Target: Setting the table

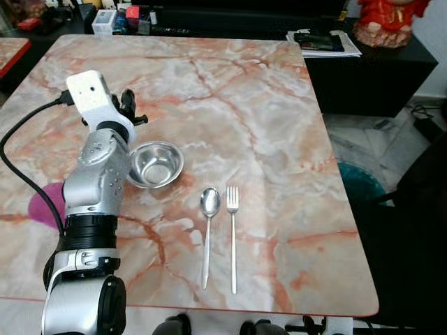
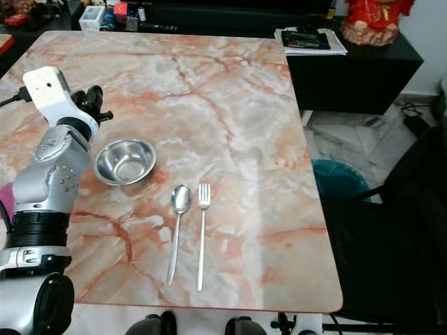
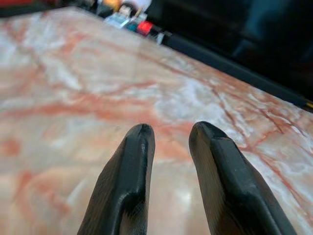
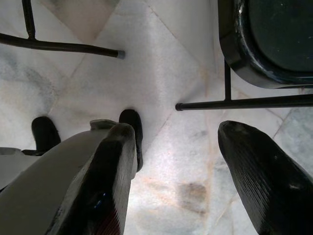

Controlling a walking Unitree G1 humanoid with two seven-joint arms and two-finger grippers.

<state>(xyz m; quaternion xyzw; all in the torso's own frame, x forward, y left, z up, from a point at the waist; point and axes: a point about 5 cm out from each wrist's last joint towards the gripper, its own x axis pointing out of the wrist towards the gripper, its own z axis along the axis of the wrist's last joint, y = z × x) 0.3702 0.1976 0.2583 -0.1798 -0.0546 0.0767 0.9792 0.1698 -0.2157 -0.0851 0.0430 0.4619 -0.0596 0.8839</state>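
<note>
On the pink-veined marble table (image 1: 279, 118) stands an empty steel bowl (image 1: 156, 164). To its right and nearer the front edge, a spoon (image 1: 208, 230) and a fork (image 1: 232, 237) lie side by side, handles toward me. My left gripper (image 1: 129, 106) hovers just left of and behind the bowl, apart from it. In the left wrist view, the left gripper (image 3: 171, 129) has its fingers slightly parted over bare marble with nothing between them. My right gripper (image 4: 178, 129) hangs open over the tiled floor, holding nothing.
A magenta round thing (image 1: 43, 202) lies on the table's left part, partly hidden by my arm. A black cabinet (image 1: 370, 70) with papers and a red figure stands behind. A teal bin (image 1: 360, 183) and a black chair (image 1: 419, 230) are to the right.
</note>
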